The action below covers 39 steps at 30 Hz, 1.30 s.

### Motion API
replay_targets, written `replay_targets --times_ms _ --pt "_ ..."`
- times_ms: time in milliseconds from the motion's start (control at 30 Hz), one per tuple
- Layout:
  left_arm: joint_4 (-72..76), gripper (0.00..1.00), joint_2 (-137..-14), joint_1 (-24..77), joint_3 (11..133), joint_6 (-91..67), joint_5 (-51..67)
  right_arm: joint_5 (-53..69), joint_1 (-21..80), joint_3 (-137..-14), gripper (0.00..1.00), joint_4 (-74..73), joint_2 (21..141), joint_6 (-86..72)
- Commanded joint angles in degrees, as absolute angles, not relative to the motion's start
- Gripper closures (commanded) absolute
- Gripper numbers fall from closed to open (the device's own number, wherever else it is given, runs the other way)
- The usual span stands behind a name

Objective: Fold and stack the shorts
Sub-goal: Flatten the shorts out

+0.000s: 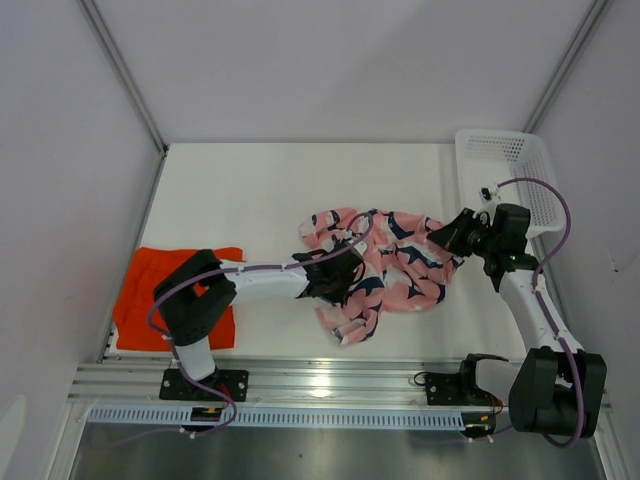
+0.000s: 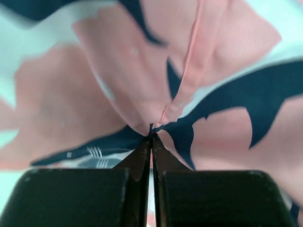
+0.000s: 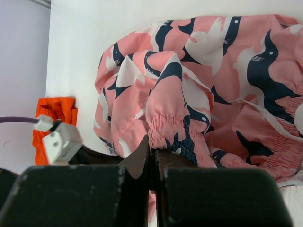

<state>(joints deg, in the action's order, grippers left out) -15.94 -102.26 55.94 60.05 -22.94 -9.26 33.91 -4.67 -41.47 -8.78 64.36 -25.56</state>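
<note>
Left gripper (image 2: pixel 151 141): I see its fingers pressed together on a pinch of the pink fabric shorts (image 1: pixel 395 262) with navy-and-white print.
Right gripper (image 3: pixel 150 152): fingers closed, the gathered waistband caught at the tips.
Position of the pink fabric shorts: crumpled mid-table, between both grippers.
Bright orange fabric shorts (image 1: pixel 140 290): at the white table's (image 1: pixel 250 190) left edge, well apart.
White plastic mesh basket (image 1: pixel 505 152): far right corner.

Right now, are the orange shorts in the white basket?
No, the bright orange fabric shorts lie on the left, far from the white plastic mesh basket.
</note>
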Motion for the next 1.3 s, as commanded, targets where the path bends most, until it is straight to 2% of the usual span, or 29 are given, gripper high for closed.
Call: replay_targets --times_ms 0,633,833,967,1233,1267 --pt "-23.11 1.0 -94.76 55.99 60.99 -23.38 -12.13 33.75 -5.62 -44.12 1.0 -9.05 65.21 -24.26" --pt "-33.74 1.0 -70.59 42.11 63.63 -21.71 -2.12 36.38 -6.5 -49.48 1.0 -8.35 65.83 -27.6" --pt "-36.3 1.0 -70.05 41.13 62.15 -20.48 2.01 36.12 -6.5 -48.78 1.0 -10.19 64.78 -26.37" --pt "-32.1 1.0 -72.85 41.13 53.55 -21.09 7.99 35.33 -6.86 -47.99 1.0 -10.72 66.09 -25.75" --pt "-29.27 1.0 -72.95 41.92 49.57 -22.59 9.14 35.07 -6.86 -48.25 1.0 -7.83 71.72 -26.1" --pt "-29.35 0.9 -73.04 41.92 49.92 -22.59 9.05 35.16 -6.86 -48.16 1.0 -7.65 72.33 -26.36"
